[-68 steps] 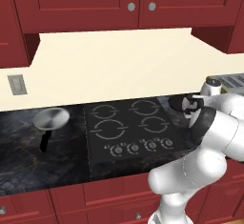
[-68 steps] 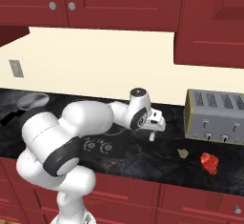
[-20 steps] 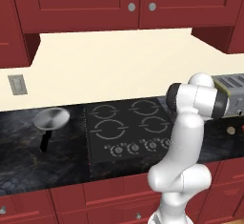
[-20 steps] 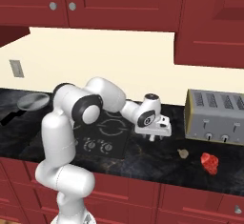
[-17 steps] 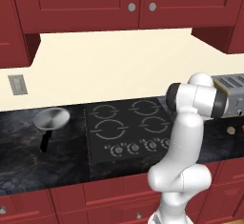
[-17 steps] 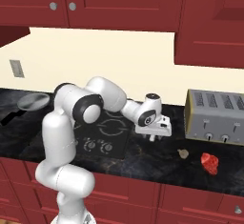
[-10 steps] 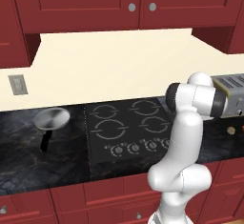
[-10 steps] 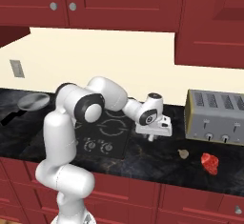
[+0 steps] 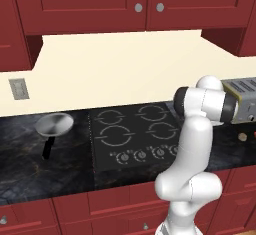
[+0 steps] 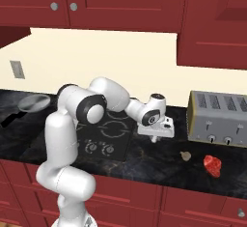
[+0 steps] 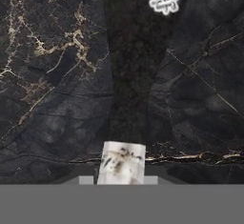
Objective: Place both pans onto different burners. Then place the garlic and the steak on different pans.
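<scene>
The silver pan (image 9: 54,124) (image 10: 33,102) lies on the dark counter left of the cooktop, off the burners (image 9: 116,134) (image 10: 115,129). My gripper (image 10: 154,138) hangs low over the counter just right of the cooktop. In the hand view, the black pan's dark handle (image 11: 131,99) runs up the middle, and its light tip (image 11: 121,163) sits at the bottom between my jaws, which are shut on it. Against the black counter its bowl is hard to make out. The garlic (image 10: 184,155) (image 9: 242,137) and red steak (image 10: 212,164) lie on the counter in front of the toaster.
A silver toaster (image 10: 219,117) (image 9: 241,98) stands at the back right, close to my hand. The cooktop's knobs (image 9: 142,154) line its front edge. A cream wall with an outlet (image 9: 17,88) and red cabinets rise behind the counter.
The jaws have gone from wide open to shut around the handle tip. Before that the arm swung right and down to the counter beside the cooktop.
</scene>
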